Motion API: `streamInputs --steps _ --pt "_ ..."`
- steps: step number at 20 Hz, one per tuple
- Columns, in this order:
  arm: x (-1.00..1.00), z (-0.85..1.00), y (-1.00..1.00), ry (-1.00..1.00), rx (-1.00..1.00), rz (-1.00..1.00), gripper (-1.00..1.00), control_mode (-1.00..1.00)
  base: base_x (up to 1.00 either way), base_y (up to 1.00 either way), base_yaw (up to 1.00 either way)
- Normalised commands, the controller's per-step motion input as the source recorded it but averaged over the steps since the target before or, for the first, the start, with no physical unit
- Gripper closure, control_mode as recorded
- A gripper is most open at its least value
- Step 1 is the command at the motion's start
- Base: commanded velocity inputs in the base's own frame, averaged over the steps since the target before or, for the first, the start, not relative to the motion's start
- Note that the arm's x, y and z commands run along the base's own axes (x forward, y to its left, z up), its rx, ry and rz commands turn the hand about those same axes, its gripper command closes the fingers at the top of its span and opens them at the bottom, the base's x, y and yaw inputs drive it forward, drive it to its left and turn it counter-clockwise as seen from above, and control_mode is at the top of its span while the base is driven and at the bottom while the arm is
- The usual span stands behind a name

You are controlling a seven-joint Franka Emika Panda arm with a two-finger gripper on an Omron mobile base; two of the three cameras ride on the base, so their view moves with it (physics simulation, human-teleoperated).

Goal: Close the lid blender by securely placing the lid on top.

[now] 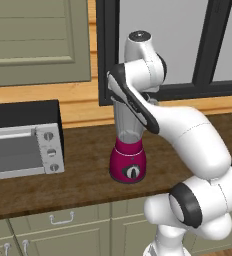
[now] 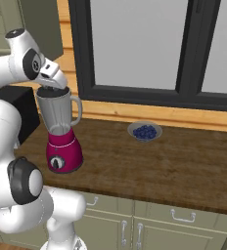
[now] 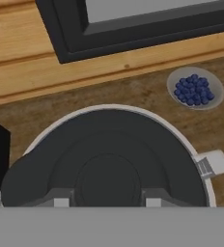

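- Lid: dark cap in my gripper, fingers either side, seemingly clamped on it.
- Blender: counter's left part, jar under lid.
- Method: centre on rim, press down evenly, then release.

From behind the arm's left we look forward and down at the counter; from its right we see the same counter (and the same blender). Our hand camera looks straight down, very near, onto the lid.
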Motion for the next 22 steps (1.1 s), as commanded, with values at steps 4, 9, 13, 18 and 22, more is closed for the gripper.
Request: streamInputs --steps 4,9,13,18,22 --pt "-0.03 -0.69 0.05 0.03 -0.04 0.00 1.00 -1.00 0.00 0.00 0.00" --pt "-0.14 -0.89 0.05 0.07 -0.05 0.03 1.00 -1.00 0.00 0.00 0.00" --pt "-0.20 -0.83 0.09 0.09 -0.05 0.07 -1.00 -1.00 0.00 0.00 0.00" --pt "-0.31 -0.69 0.00 0.09 -0.02 0.08 -1.00 -1.00 0.00 0.00 0.00" --pt "-0.43 -0.53 0.00 0.10 0.00 0.09 -1.00 -1.00 0.00 0.00 0.00"
